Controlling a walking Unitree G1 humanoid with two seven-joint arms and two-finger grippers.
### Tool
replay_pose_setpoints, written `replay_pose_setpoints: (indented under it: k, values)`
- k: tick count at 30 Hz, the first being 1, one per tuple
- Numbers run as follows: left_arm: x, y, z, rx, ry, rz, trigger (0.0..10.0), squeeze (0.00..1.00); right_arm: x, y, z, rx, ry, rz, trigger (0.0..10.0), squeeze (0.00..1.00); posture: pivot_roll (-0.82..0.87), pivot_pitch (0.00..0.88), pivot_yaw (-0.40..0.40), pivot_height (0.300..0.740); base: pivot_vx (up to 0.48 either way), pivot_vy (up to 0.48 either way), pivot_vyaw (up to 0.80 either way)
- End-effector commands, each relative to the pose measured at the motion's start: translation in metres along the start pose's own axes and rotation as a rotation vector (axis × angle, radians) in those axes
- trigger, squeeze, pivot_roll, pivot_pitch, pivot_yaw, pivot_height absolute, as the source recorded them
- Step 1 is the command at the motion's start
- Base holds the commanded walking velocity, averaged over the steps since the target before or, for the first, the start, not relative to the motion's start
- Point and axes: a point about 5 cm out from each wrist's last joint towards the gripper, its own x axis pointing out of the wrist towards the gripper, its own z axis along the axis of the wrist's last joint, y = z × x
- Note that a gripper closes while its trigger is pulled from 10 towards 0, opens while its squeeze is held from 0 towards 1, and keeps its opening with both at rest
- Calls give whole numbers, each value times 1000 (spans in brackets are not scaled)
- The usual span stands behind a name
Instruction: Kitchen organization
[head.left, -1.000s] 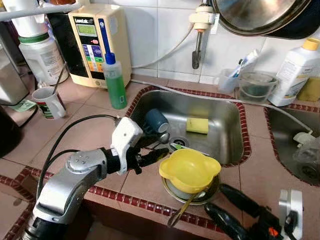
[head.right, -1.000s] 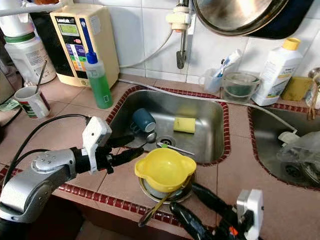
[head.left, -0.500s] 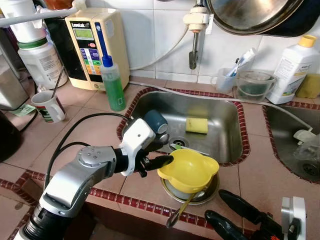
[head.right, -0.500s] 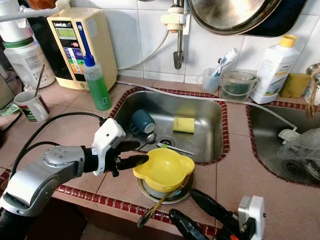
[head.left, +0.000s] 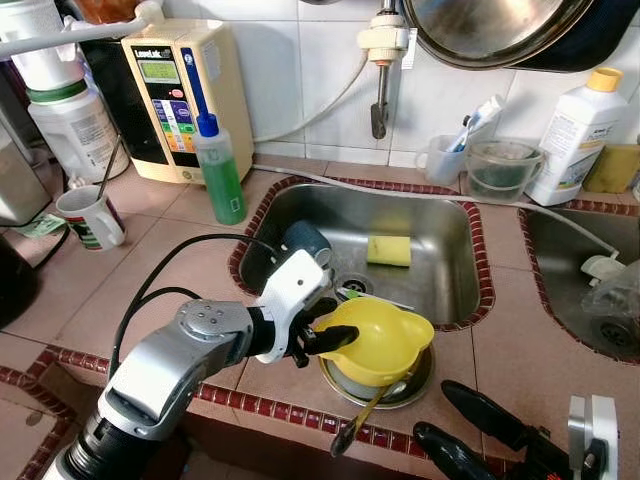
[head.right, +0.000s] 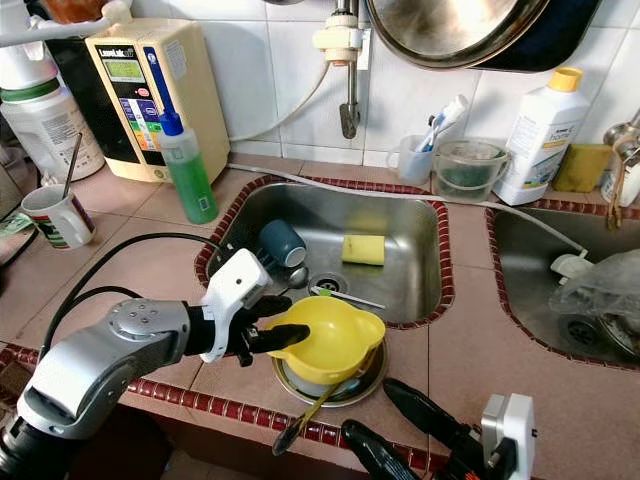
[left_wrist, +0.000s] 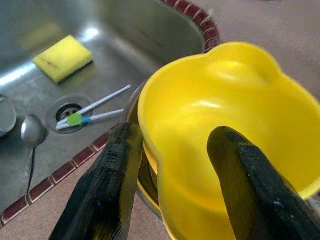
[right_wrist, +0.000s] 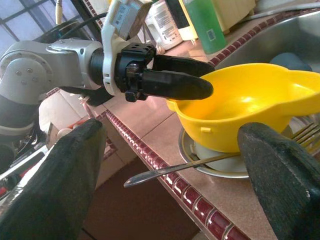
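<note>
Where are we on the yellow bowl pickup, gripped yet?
Done: left gripper straddles the yellow bowl rim, one finger inside, one outside, jaws open.
In hand: nothing clamped; the bowl sits on the metal dish at the counter edge.
Left: close, lift. Blue cup, sponge and spoon lie in the sink. Right gripper waits open.

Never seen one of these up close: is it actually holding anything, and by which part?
Not gripped yet. The left gripper has open fingers straddling the yellow bowl rim, one inside, one outside. The right gripper holds nothing.
</note>
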Motion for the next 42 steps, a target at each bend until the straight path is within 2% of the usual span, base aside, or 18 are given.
replay_pose_setpoints:
  k: [1,7,12,13,14,15,16,26,42]
  values:
    - [2,3,1,10,33,32,10000,0,2,5,5,-29,-12,19,10000,0,-141,0,100,740,0,0,0]
    - [7,12,4,-76,91,114,10000,0,1,6,6,-30,-18,13,10000,0,-141,0,100,740,0,0,0]
    - [6,17,6,-116,88,126,10000,0,1,6,5,-32,-20,8,10000,0,-141,4,100,740,0,0,0]
    - [6,17,6,-134,87,117,7843,0,1,5,5,-33,-20,7,10000,0,-141,4,100,740,0,0,0]
    - [4,17,6,-159,81,97,4118,0,1,5,5,-35,-20,6,10000,0,-142,5,100,740,0,0,0]
    - [4,17,6,-159,81,97,4118,0,1,5,5,-35,-20,6,10000,0,-142,5,100,740,0,0,0]
    - [4,17,8,-166,63,85,0,0,1,5,6,-35,-20,5,10000,0,-142,5,100,740,0,0,0]
    - [1,15,13,-142,67,49,0,0,2,3,7,-40,-20,5,10000,0,-136,6,97,740,0,0,0]
    - [0,12,7,-137,111,29,0,0,1,3,8,-45,-13,4,10000,0,-132,13,95,740,0,0,0]
